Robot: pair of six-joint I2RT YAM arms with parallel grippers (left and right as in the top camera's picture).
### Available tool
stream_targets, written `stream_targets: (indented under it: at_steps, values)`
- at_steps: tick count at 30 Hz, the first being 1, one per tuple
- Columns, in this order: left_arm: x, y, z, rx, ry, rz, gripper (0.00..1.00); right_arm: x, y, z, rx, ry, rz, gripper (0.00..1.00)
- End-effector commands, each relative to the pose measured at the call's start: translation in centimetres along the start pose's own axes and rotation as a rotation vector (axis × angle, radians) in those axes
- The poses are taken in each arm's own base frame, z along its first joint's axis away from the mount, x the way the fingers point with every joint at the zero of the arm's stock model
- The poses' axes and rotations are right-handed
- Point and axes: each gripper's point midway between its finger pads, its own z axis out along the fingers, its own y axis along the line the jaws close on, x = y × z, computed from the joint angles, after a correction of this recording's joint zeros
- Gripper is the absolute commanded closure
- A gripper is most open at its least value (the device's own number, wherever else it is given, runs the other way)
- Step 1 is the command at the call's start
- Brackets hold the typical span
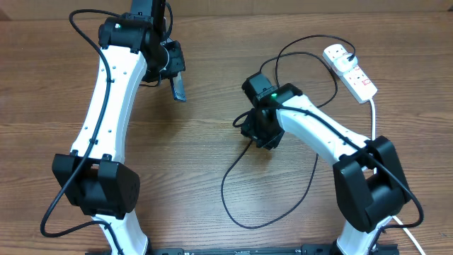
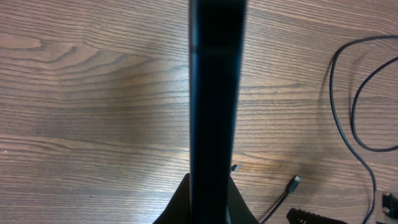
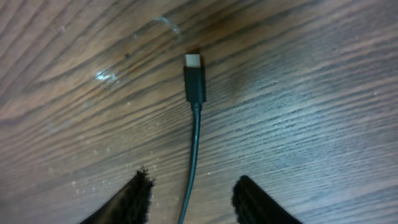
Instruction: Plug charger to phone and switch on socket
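My left gripper (image 1: pixel 173 74) is shut on the phone (image 1: pixel 180 86) and holds it edge-on above the table at the back left. In the left wrist view the phone (image 2: pixel 214 93) is a dark strip rising from the jaws (image 2: pixel 211 208); its screen is hidden. The charger's black cable (image 1: pixel 233 188) loops across the table to the white socket strip (image 1: pixel 354 74), where a white plug (image 1: pixel 335 52) sits in it. My right gripper (image 1: pixel 256 132) is open and low over the cable end. In the right wrist view the cable passes between the fingers (image 3: pixel 196 196), with the connector tip (image 3: pixel 194 76) lying ahead on the wood. The tip also shows in the left wrist view (image 2: pixel 295 182).
The socket strip's thick white cord (image 1: pixel 373 117) runs down the right side behind my right arm. Cable loops (image 1: pixel 311 49) lie between the right arm and the strip. Bare wooden table (image 1: pixel 191 163) lies between the arms.
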Motion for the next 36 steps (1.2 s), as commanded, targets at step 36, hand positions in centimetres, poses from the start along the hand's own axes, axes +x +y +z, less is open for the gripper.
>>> stream_targets:
  at_steps: [36]
  values:
    - [-0.3,0.1,-0.4,-0.004,-0.018,-0.01,0.96,-1.3,-0.6,5.6,0.115,-0.062,0.01,0.92]
